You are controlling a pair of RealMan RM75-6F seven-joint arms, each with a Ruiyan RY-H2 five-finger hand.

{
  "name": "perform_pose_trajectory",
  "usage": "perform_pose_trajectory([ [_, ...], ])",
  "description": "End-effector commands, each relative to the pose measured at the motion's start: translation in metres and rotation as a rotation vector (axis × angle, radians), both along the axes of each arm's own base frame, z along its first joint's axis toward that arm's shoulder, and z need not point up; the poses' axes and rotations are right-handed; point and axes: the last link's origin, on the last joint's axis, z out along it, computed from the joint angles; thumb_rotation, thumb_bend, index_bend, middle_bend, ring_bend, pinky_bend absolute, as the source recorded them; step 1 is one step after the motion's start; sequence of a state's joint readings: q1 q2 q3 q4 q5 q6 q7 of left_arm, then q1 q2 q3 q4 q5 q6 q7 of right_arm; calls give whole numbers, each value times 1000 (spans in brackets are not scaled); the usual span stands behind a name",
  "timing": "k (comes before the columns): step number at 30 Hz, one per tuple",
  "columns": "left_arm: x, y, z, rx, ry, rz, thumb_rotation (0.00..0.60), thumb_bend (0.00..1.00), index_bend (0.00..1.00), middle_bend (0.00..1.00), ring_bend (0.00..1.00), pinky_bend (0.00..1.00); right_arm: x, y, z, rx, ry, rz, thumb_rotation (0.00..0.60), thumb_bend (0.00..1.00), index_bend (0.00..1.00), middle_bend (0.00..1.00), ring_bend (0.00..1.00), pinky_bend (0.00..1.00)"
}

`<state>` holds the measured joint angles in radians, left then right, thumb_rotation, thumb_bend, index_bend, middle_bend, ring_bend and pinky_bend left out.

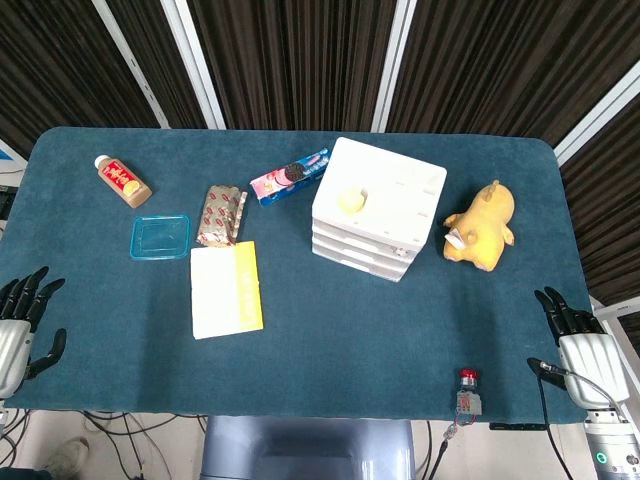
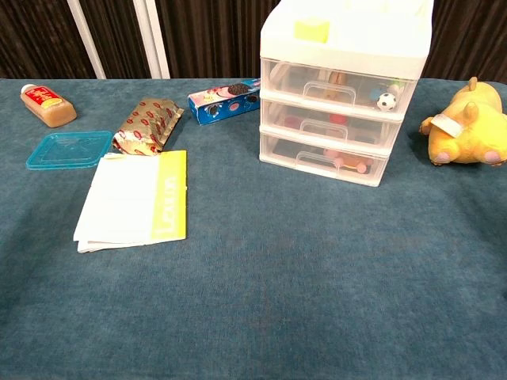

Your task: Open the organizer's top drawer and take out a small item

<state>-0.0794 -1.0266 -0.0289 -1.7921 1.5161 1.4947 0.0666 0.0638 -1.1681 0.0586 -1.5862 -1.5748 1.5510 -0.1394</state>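
A: Where does the organizer [image 1: 378, 207] stand?

B: Toward the far edge of the desk [image 1: 330, 350], right of centre, all drawers closed. Its top drawer [image 2: 342, 85] shows a small ball [image 2: 386, 101] through the clear front; a yellow plush toy [image 1: 481, 227] sits just beside it.

A: And the hands?

B: Left hand [image 1: 20, 325] at the near left corner, right hand [image 1: 580, 340] at the near right corner; both hold nothing, fingers spread wide.
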Motion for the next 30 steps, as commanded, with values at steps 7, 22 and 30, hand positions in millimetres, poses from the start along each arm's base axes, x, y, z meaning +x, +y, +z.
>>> perform_pose_trajectory([
  [7,1,0,0,0,-1,1,600,478,104,0,0,0,0,0,-2,12,-6,-1,600,180,87,116,294,289],
  [22,1,-1,1,-2,5,7,600,473,102,0,0,0,-1,1,1,6,-13,-6,600,179,82,116,295,289],
  [30,1,-1,0,-9,9,8,600,473,102,0,0,0,5,2,-4,49,-95,-2,600,179,79,116,309,309],
])
